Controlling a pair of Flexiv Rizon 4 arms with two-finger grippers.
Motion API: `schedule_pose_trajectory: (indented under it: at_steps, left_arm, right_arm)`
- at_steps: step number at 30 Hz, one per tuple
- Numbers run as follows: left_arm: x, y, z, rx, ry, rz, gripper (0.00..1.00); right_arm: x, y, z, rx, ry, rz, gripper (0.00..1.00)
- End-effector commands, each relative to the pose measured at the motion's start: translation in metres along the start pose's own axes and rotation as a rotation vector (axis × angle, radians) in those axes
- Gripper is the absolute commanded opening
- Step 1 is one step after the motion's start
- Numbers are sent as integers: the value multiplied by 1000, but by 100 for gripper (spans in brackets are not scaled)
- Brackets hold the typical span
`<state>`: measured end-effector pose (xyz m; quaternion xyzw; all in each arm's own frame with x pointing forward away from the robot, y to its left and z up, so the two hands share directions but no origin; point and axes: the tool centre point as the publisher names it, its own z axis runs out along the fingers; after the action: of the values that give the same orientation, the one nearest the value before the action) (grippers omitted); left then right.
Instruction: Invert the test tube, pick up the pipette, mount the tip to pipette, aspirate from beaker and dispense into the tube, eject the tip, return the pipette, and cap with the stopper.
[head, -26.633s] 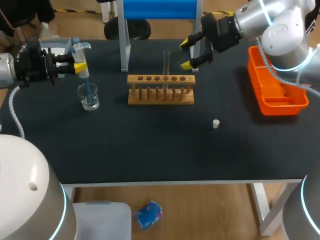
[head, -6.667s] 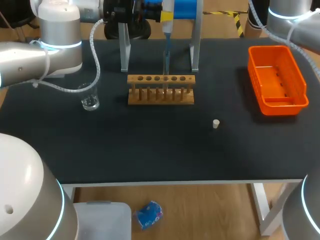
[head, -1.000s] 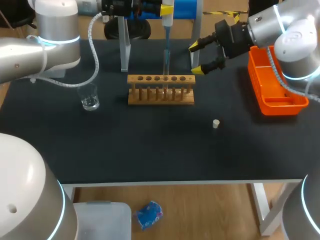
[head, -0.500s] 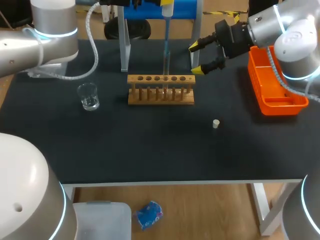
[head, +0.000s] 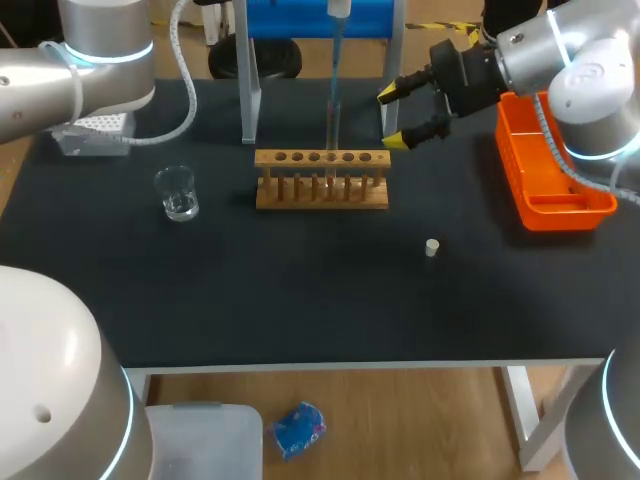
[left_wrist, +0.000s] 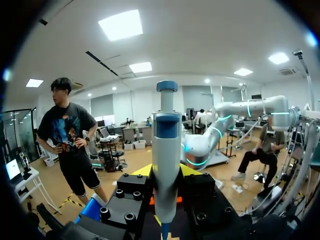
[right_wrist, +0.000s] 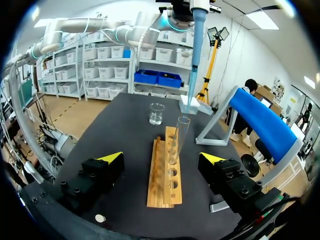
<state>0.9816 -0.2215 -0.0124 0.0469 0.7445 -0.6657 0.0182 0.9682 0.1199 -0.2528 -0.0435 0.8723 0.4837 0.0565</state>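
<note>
Across the black table (head: 300, 300) the things are spread well apart. An orange bin (head: 553, 160) is set at the right side, and a wooden tube rack (head: 321, 178) is laid near the far edge with its long axis running across the head view.

Above the rack the pipette (head: 336, 40) is held upright by the left gripper (left_wrist: 166, 195), plunger up and blue tip (head: 333, 85) pointing straight down. In the left wrist view its body is seen clamped from both sides between the black finger blocks. The right gripper (head: 403, 116) is held just right of the rack's far end, jaws spread wide.

A glass test tube (head: 332, 125) is stood upright in the rack, mouth up. In the head view the blue tip's end is overlapped with the tube's mouth. From the right wrist view a gap is seen between them, though whether the tip is directly over the mouth cannot be told.

Well left of the rack a tip box (head: 95, 130) is placed, and a beaker (head: 178, 193) is set between the two. A small stopper (head: 431, 247) is seen lying nearer the front edge, apart from the rack.
</note>
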Motion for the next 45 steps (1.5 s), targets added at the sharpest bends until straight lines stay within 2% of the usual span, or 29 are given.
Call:
schedule_pose_trajectory:
  at_steps: [1, 11, 19, 26, 33, 40, 45]
  left_arm:
    - [3, -12, -1, -18, -4, 6, 0]
    - [16, -30, 4, -23, 0, 24, 0]
    - [60, -36, 21, -28, 3, 12, 0]
    - [108, -31, 34, -27, -24, -1, 0]
    - [143, -20, 40, -14, -40, -9, 0]
    - [161, -1, 40, -17, -45, -23, 0]
    - [161, -1, 40, -17, -45, -23, 0]
  right_arm:
    - [0, 0, 0, 0, 0, 0, 100]
    - [0, 0, 0, 0, 0, 0, 100]
    - [0, 0, 0, 0, 0, 0, 100]
    - [0, 0, 0, 0, 0, 0, 100]
    - [0, 0, 0, 0, 0, 0, 100]
    - [0, 0, 0, 0, 0, 0, 100]
    - [0, 0, 0, 0, 0, 0, 100]
